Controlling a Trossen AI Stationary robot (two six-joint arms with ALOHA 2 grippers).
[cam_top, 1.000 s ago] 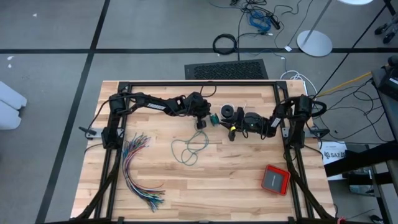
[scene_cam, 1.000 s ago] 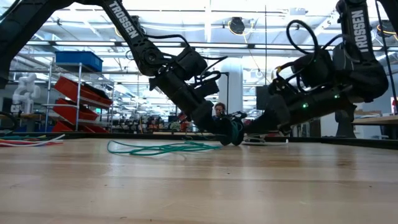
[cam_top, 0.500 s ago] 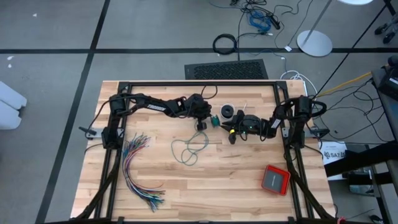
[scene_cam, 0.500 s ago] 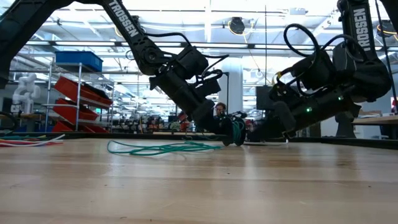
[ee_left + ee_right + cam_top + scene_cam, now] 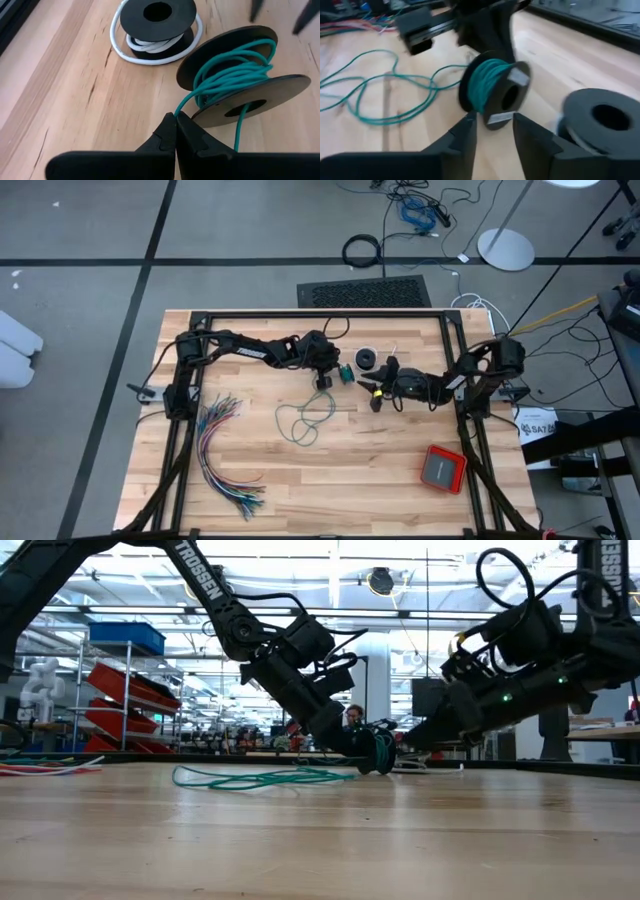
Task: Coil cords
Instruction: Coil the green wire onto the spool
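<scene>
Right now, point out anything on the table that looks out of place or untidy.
The teal cord is only partly wound: some turns sit on its tilted spool, the rest sprawls in loose loops across the table. The white cord also spills around its spool's base.

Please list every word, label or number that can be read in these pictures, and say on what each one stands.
"TROSSEN": on the left arm in the low view.
White label on the spool of teal-green cord: too blurred to read.
White sheet on the floor beside the table: too small to read.
</scene>
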